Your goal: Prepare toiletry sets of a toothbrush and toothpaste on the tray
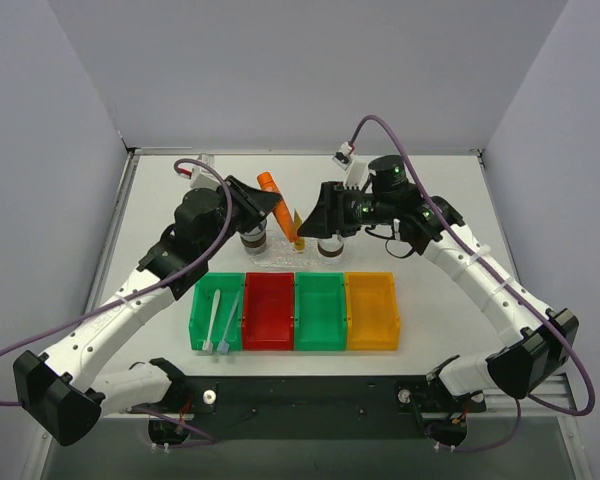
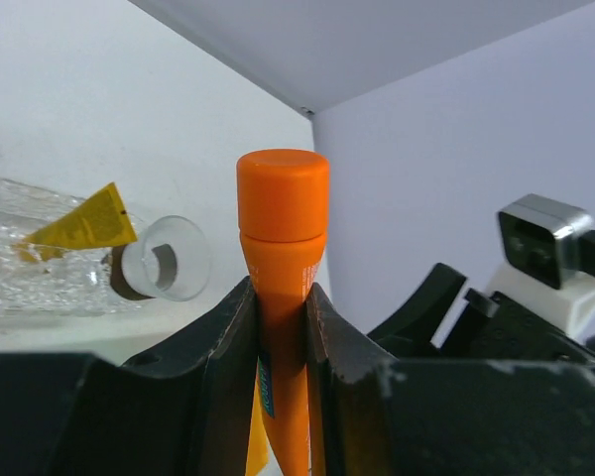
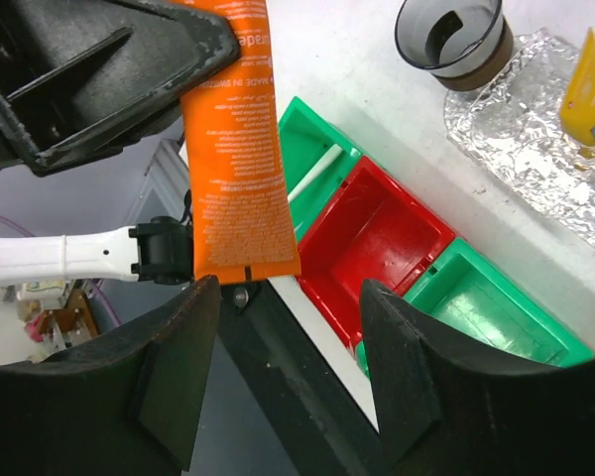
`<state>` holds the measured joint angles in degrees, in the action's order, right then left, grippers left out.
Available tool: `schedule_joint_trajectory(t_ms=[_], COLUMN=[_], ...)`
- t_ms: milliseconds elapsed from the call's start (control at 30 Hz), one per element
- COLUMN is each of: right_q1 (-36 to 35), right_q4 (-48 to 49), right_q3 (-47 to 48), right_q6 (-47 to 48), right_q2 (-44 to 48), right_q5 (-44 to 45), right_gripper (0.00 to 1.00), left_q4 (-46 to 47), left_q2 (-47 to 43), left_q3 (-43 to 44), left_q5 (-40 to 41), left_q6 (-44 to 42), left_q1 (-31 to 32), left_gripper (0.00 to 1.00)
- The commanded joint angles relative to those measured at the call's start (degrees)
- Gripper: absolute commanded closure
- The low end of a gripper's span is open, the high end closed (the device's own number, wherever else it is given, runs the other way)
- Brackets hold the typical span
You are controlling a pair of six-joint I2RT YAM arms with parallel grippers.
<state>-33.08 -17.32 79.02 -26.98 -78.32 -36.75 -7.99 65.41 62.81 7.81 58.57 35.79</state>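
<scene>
My left gripper (image 1: 268,207) (image 2: 281,307) is shut on the orange tube (image 1: 271,186) (image 2: 283,228) and holds it in the air, cap away from the wrist. In the right wrist view the orange tube (image 3: 236,149) hangs just ahead of my right gripper (image 3: 290,327), which is open and empty; its left finger (image 3: 169,367) is close under the tube's crimped end. My right gripper (image 1: 314,218) faces the left one above the transparent tray (image 1: 280,262) (image 3: 521,134). The yellow-orange tube (image 1: 298,230) (image 3: 587,87) (image 2: 84,223) stands on the tray. The white toothbrush (image 1: 212,318) and pale blue toothbrush (image 1: 230,320) lie in the left green bin (image 1: 198,335).
Two clear cups (image 1: 255,240) (image 1: 330,247) stand at the tray. A row of bins lies in front of it: green, red (image 1: 268,312), green (image 1: 320,312), orange (image 1: 371,311). The two arms are close together over the tray.
</scene>
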Motion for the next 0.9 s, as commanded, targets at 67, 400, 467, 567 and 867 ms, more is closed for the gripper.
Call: schedule_joint_trajectory(t_ms=[67, 400, 467, 567, 867], right_q1=[0.03, 0.30, 0.47, 0.65, 2.75], right_q4=[4.66, 10.02, 11.34, 13.54, 16.88], right_q3=[2.19, 1.57, 1.57, 1.48, -0.80], right_q6=[-4.47, -8.96, -10.37, -12.30, -17.92], right_q2=[-1.75, -2.62, -2.89, -3.15, -2.71], right_q5=[-7.62, -12.20, -13.52, -14.92, -16.51], right_gripper=[0.45, 0.48, 0.50, 0.60, 1.00], left_q4=[16.32, 28.46, 30.30, 32.24, 34.80], left_q2=[-2.92, -2.92, -2.66, -2.04, -2.65], left_q3=[-4.62, -9.02, -9.45, -9.72, -10.69], left_q5=[-1.48, -4.03, -4.47, -5.79, -7.81], left_q6=[13.06, 15.97, 15.88, 15.35, 11.49], left_q1=[-0.46, -0.46, -0.46, -0.46, -0.46], left_gripper=[0.73, 0.73, 0.72, 0.73, 0.64])
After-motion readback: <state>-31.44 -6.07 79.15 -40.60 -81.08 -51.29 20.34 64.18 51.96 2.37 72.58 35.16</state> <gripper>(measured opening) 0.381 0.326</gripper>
